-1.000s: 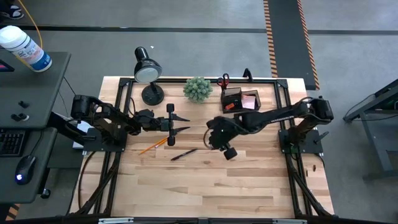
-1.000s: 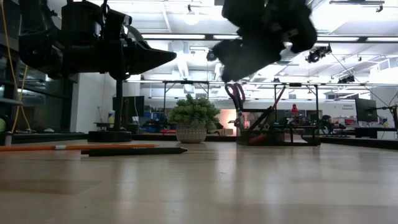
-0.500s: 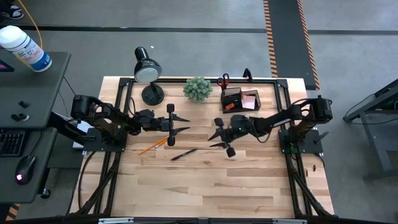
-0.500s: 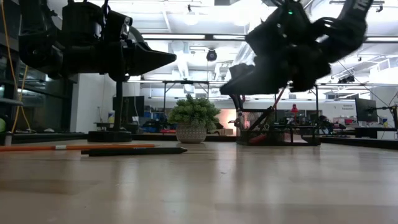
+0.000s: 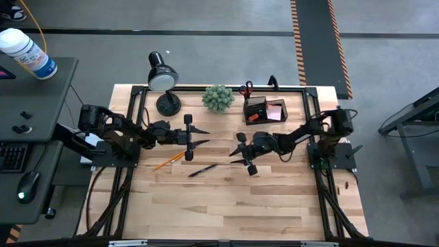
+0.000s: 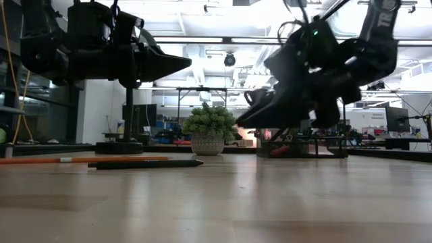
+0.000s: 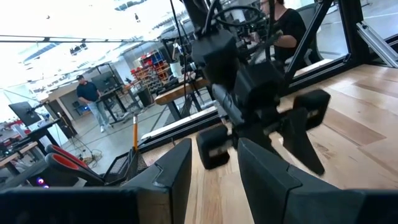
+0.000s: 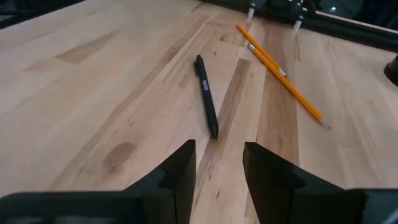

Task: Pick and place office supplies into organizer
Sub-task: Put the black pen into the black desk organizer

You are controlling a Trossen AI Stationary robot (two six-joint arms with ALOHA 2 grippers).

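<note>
A black pen and orange pencils lie flat on the wooden table left of centre, the pen nearer than the pencils. My right gripper hangs low over the table just right of the pen, open and empty, its fingers slanting down toward the table's left. My left gripper hovers level above the table beyond the pencils, open and empty. The black organizer stands at the far edge with a pink sticky-note pad and red-handled scissors in it.
A green plant ball in a pot and a black desk lamp stand along the far edge, left of the organizer. A black frame rail borders the table. Bare wood stretches across the near half. People show in the room beyond.
My right gripper has sunk toward the table and tipped from pointing steeply down to a shallow slant toward the pen, while its arm has folded back toward the table's right edge. The pen and pencils have kept their places.
</note>
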